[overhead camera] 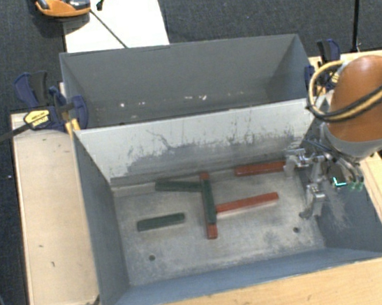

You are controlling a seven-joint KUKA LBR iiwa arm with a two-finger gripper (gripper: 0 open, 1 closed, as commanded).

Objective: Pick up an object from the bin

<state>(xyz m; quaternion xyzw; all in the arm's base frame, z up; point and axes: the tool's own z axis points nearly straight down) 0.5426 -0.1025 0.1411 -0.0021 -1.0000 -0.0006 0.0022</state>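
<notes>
Jaws apart, nothing between, at bin (188, 78) right side | red stick (258, 169) end just beside | orange wrist cover (364, 106) cut off

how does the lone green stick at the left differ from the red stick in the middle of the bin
Colour: the green stick is dark green, the red stick brownish red. Length: the red stick looks longer than the green stick. Contact: the green stick lies alone; the red stick's left end meets a crossways stick. Both lie flat, pointing roughly left to right.
</notes>
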